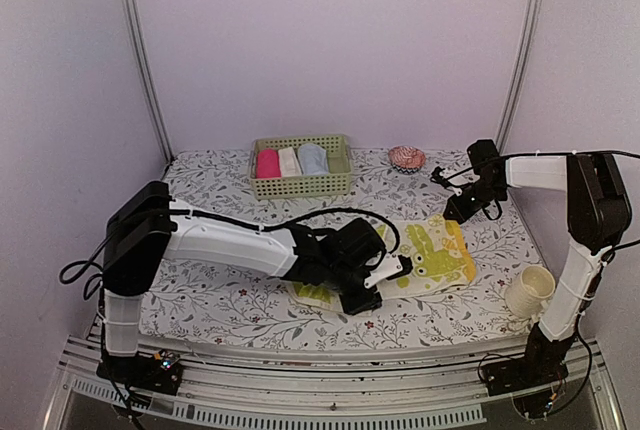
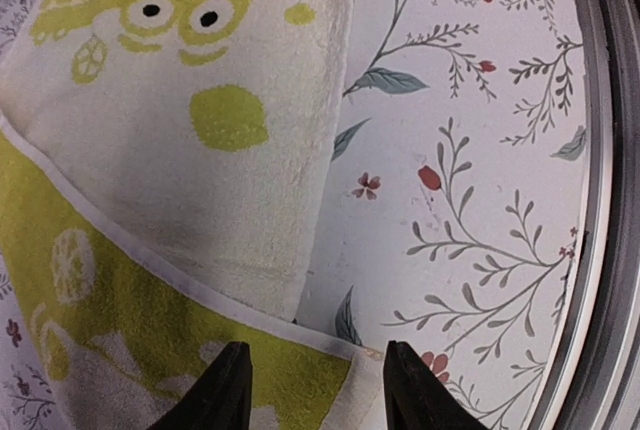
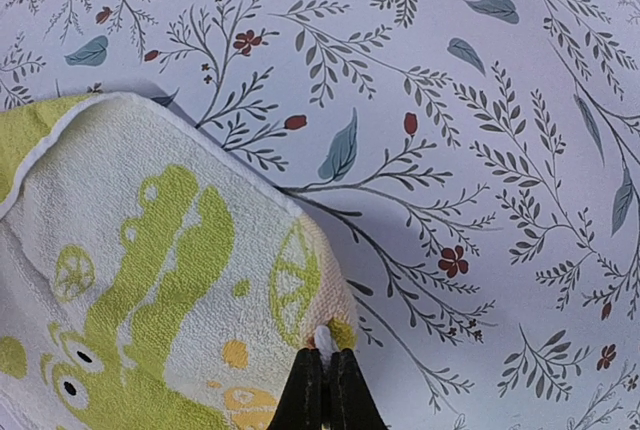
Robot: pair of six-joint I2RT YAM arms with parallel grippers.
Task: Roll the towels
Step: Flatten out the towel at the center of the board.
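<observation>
The left end effector [image 2: 318, 392] is released, its jaws partly spread astride the hemmed edge of the yellow-green towel [image 2: 170, 200]. The right end effector [image 3: 325, 395] is clenched on that towel's corner. The towel lies partly folded toward the counter's [image 3: 450, 100] near edge, right of centre.
</observation>
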